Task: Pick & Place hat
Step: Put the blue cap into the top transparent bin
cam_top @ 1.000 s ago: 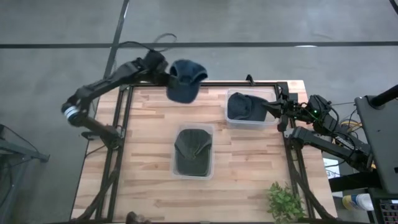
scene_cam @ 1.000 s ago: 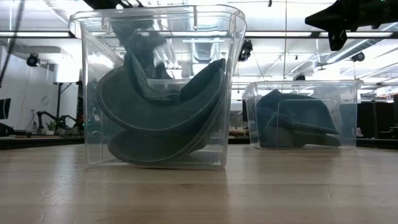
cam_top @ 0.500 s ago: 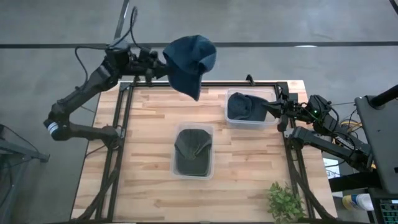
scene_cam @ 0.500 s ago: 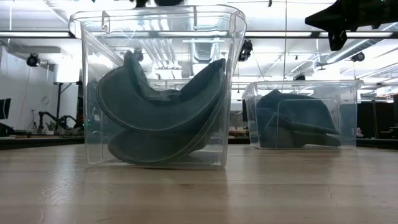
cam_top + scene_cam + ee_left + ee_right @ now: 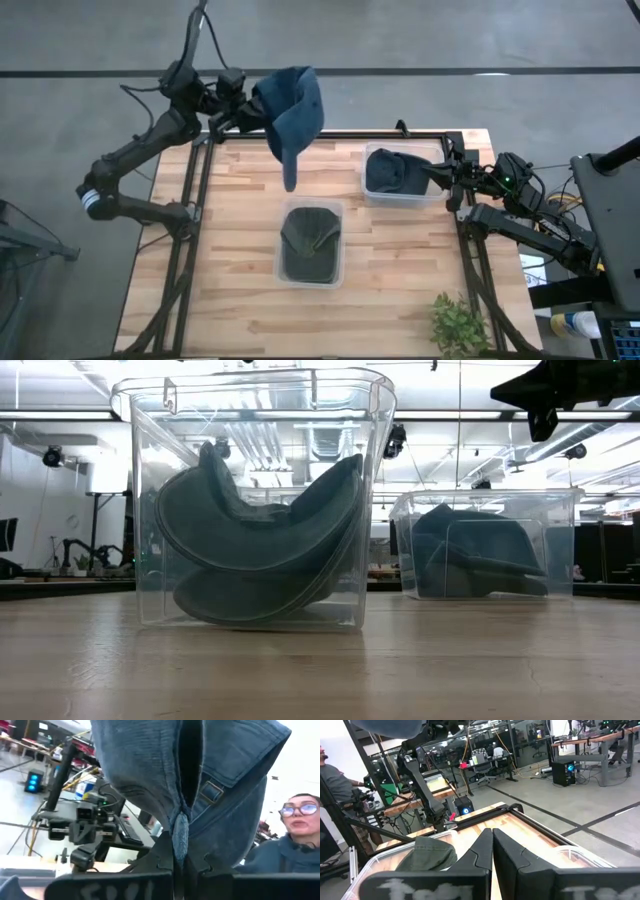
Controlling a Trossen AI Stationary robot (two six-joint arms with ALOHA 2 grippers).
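A blue cap (image 5: 292,112) hangs in the air over the table's far edge, its brim (image 5: 290,172) pointing down; it fills the left wrist view as the blue cap (image 5: 165,775). My left gripper (image 5: 243,104) is shut on it. My right gripper (image 5: 438,172) is shut and holds nothing, beside the far-right clear bin (image 5: 372,194) that holds a dark cap (image 5: 392,172). A second clear bin (image 5: 282,275) at mid-table holds a dark green cap (image 5: 310,243), also seen as the dark green cap (image 5: 255,550). My left gripper pinches a bunched fold of the cap's cloth (image 5: 180,827) between its two fingers, near the strap buckle (image 5: 210,791) at the cap's back opening. The fingers come about level from the table's left. The cap is lifted clear and stands out beyond and above them.
A small plant (image 5: 460,325) stands at the near right corner. Bare wood lies left of and in front of the middle bin. A person (image 5: 300,845) shows beyond the table in the left wrist view, another person (image 5: 332,777) in the right wrist view.
My left arm has raised the blue cap higher above the table's far edge, out of the low view. The cap has swung and turned: its brim now hangs down toward the table. The gripper has stayed shut on it.
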